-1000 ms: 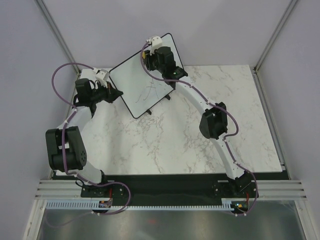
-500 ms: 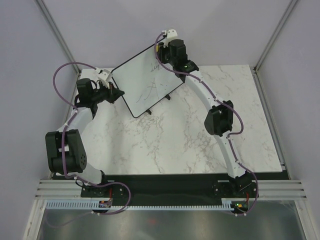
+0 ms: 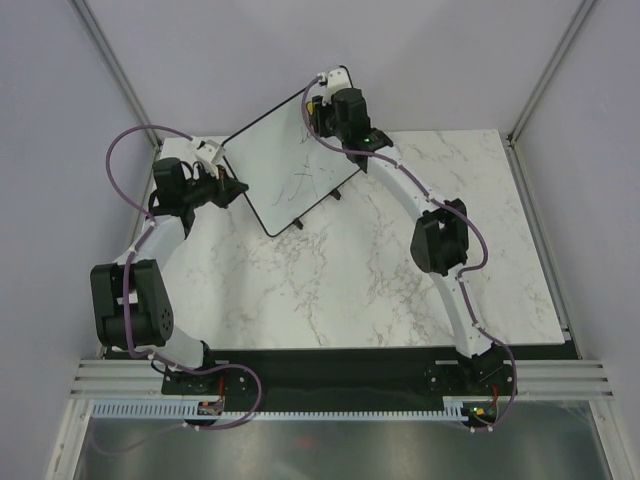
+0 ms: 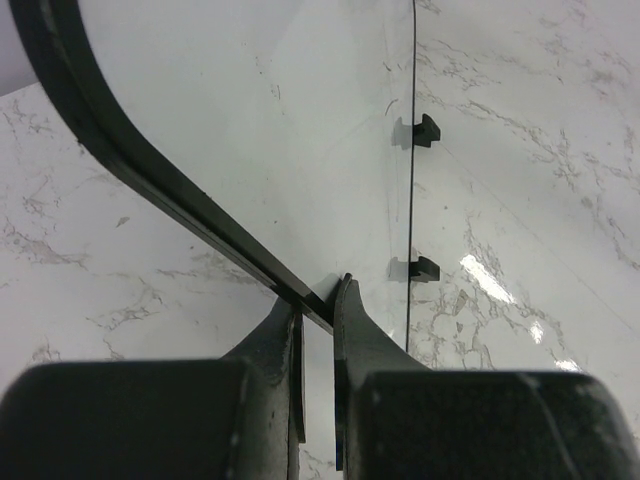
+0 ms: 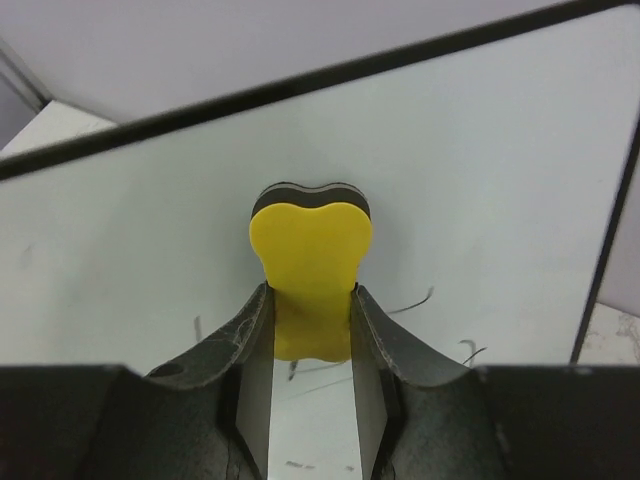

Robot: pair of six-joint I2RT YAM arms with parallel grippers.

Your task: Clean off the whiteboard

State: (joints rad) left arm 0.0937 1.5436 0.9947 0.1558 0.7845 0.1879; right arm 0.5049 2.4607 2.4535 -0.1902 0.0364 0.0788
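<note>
On my left wrist feed, the left gripper (image 4: 318,300) is clamped onto the black rim (image 4: 150,165) of the whiteboard (image 4: 290,130). I see two small black feet (image 4: 424,131) jutting from the board's right-hand edge, with the marble table (image 4: 530,170) beyond.

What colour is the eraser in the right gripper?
Yellow eraser with a dark backing layer; clearest in the right wrist view.
</note>
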